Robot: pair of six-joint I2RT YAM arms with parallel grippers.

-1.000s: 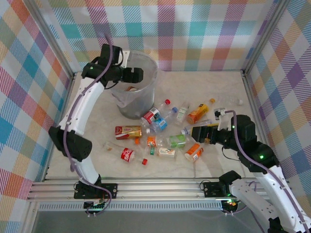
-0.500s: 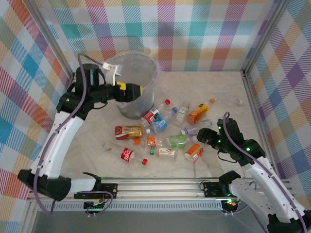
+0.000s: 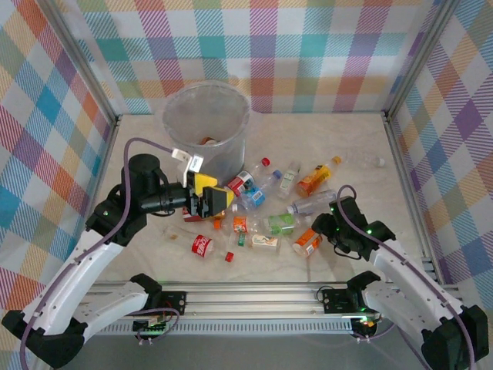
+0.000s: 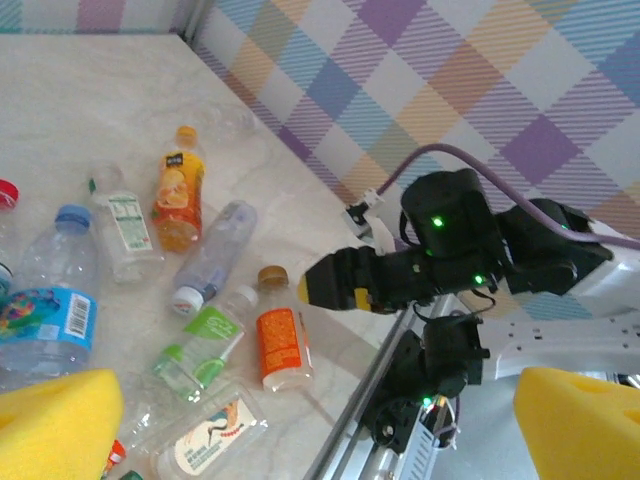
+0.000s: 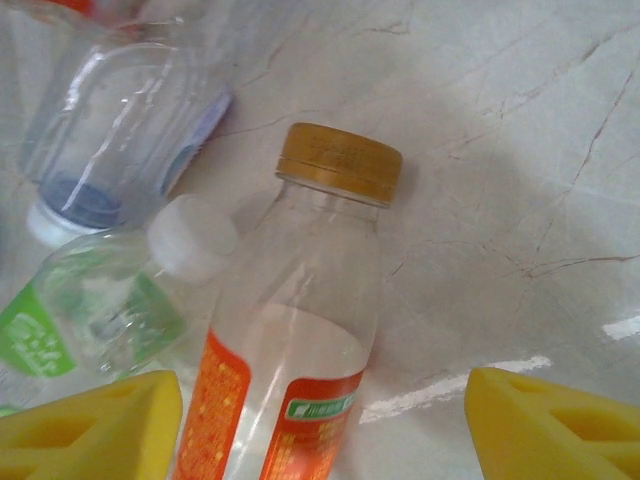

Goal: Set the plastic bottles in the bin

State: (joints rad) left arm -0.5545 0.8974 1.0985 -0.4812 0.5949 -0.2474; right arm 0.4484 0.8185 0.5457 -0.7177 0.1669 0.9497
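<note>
While open to either side of the orange-label bottle lying on the counter, touches nothing with the right gripper, and holds the left gripper spread wide above the other bottles scattered just in front of the upright bin.

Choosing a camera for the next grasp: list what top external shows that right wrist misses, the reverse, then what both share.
Top external adds the bin, the left tool and a red-label bottle. Right wrist adds the ridges on the orange-label bottle's gold cap, with the yellow pads of the right tool apart either side. Both share that bottle and the green-label bottle beside it on the marble table.
</note>
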